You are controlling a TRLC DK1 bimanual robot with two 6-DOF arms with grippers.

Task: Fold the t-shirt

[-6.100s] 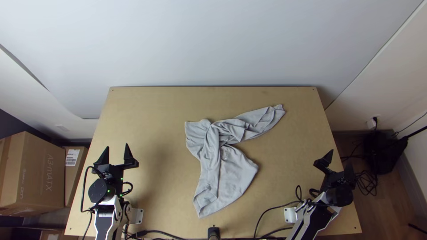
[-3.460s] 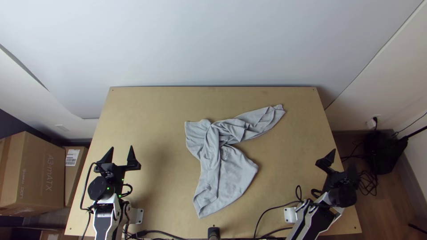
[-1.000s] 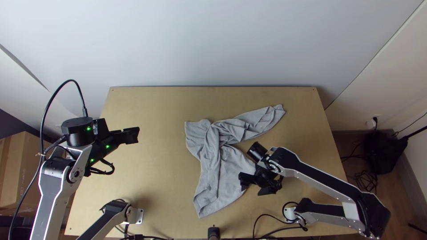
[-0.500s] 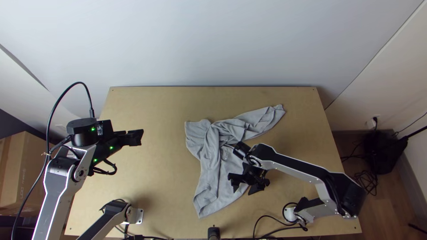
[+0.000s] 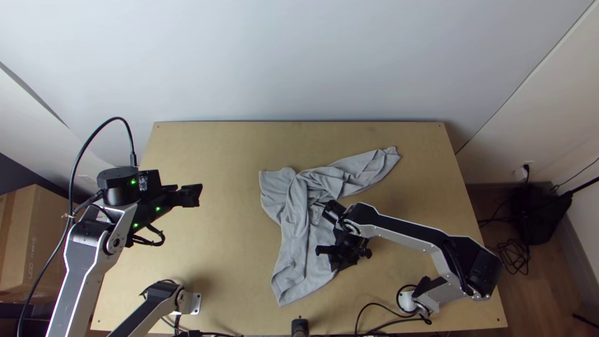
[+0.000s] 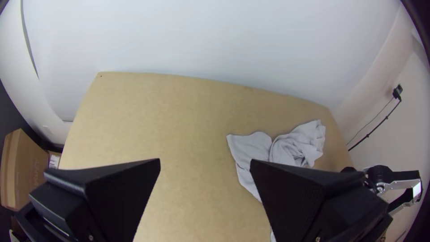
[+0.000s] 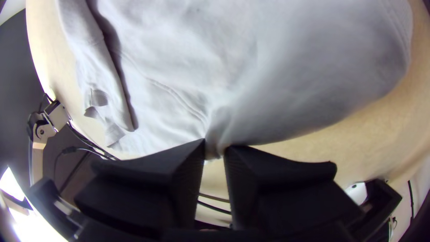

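Grey t-shirt (image 5: 293,243), part bunched | right pincer (image 5: 340,265) pinching 1 edge | left pincer (image 5: 198,195) spread

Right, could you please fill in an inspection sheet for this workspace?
Surface: light wooden table, flat.
Job's things: light grey t-shirt, creased and partly bunched, one part stretching to the far right.
Clutter: small black fixture at the near edge.
Left gripper: open over the table's left side, holding nothing.
Right gripper: closed on the t-shirt's edge, pinching a bit of fabric.
Cables: black cables tangled on the floor at right, others along the near edge.
Surroundings: white wall behind, cardboard box at left.
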